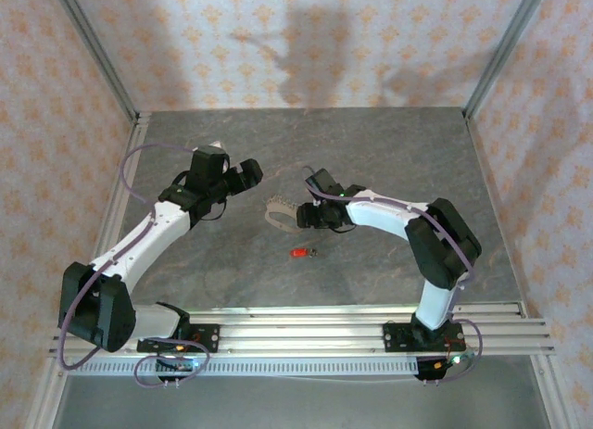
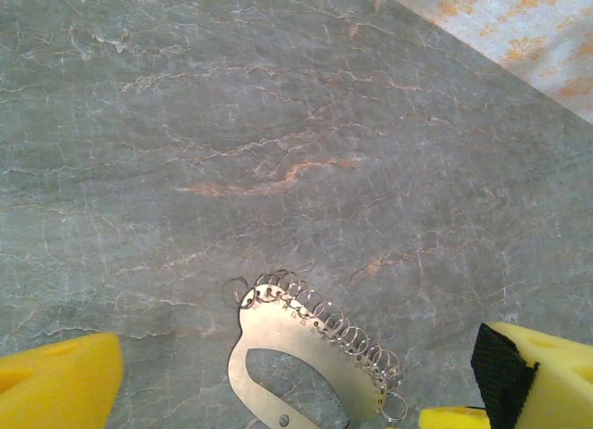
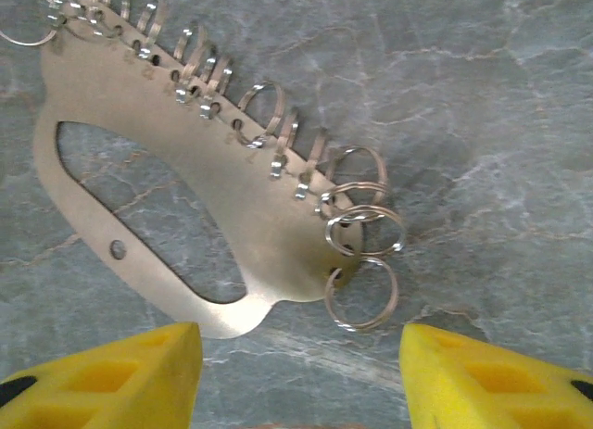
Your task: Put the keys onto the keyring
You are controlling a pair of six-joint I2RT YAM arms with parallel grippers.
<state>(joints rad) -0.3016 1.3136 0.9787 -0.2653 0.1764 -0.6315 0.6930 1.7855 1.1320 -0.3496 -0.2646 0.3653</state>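
At the right pincer (image 3: 301, 359): jaws parted, nothing gripped, yellow fingertips (image 3: 111, 373) low over the grey veined surface (image 3: 500, 95). Just ahead of those fingertips, flat on the surface: the keyring (image 3: 167, 183), a pale metal plate with a long oval cut-out and one small hole in its thin rim. Along the plate's edge farther from the pincer, a row of small split rings (image 3: 363, 295), most standing up through holes, the last three lying flat and overlapping at the end nearest the pincer's right finger. Near tip of the plate close beside the other finger; touching or not, cannot tell.

At the left pincer (image 2: 296, 392): spread wide, empty, held well above the surface. Looking down past its yellow fingers, the same keyring below and between them, ring fringe on the side of the right-hand finger in that view.

Seen from above: keyring between the two pincers, right at the tips of the right one, apart from the left one. On the base side of the right pincer, a little back from its fingertips: the key (image 1: 302, 253), red head and short silver blade, alone on the surface, apart from the keyring, touched by neither pincer and threaded on no ring
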